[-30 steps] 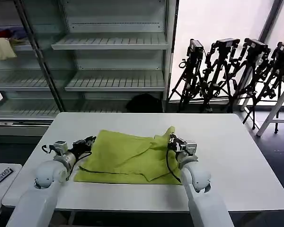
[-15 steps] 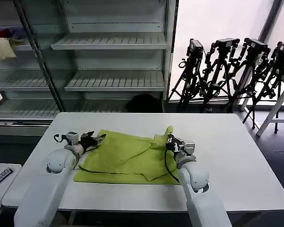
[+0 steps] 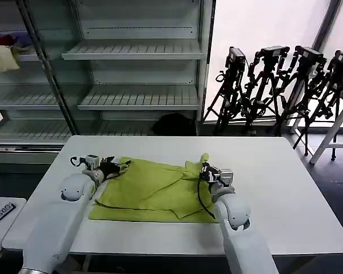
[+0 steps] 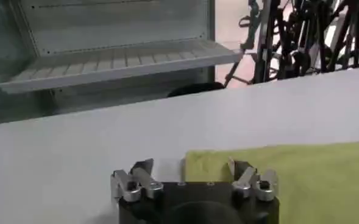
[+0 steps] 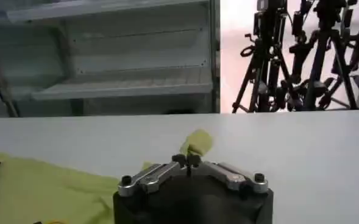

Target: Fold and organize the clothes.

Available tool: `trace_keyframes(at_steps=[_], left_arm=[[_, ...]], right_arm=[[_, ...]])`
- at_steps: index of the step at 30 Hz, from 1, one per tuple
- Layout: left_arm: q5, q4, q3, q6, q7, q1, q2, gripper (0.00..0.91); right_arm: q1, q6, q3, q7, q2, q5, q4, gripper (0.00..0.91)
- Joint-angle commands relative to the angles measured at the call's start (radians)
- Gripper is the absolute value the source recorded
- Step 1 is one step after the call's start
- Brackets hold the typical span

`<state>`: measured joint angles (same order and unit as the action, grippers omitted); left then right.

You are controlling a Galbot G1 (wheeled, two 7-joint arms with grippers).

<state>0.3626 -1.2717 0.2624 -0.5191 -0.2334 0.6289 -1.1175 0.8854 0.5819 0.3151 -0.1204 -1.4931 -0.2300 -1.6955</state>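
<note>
On the white table (image 3: 286, 188) lies the lime T-shirt (image 3: 154, 191), partly folded. Left gripper (image 4: 192, 173), fingers spread, straddles its far-left corner. Right gripper (image 5: 188, 159), fingertips together, seemingly pinches a raised bit of cloth; its arm hides little of the near hem.

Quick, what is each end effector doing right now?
Left end effector: open, at the T-shirt corner.
Right end effector: closed on the T-shirt.

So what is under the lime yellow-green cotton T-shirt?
The lime yellow-green cotton T-shirt lies directly on the white table. Anything beneath its folded layers is covered and cannot be seen.
</note>
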Motion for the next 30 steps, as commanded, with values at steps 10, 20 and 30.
trace_keyframes(at_steps=[10, 20, 30], left_arm=[[-0.043, 0.025, -0.014, -0.001, -0.037, -0.008, -0.004, 0.0], [-0.032, -0.026, 0.006, 0.054, -0.036, 0.02, 0.011, 0.0], [0.114, -0.224, 0.075, 0.066, 0.021, 0.128, 0.059, 0.0]], right_arm=[[0.001, 0.0, -0.001, 0.002, -0.001, 0.005, 0.0, 0.0], [0.008, 0.0, -0.002, 0.005, -0.005, 0.005, -0.01, 0.0], [0.055, 0.0, -0.011, 0.003, 0.02, -0.022, -0.1, 0.0]])
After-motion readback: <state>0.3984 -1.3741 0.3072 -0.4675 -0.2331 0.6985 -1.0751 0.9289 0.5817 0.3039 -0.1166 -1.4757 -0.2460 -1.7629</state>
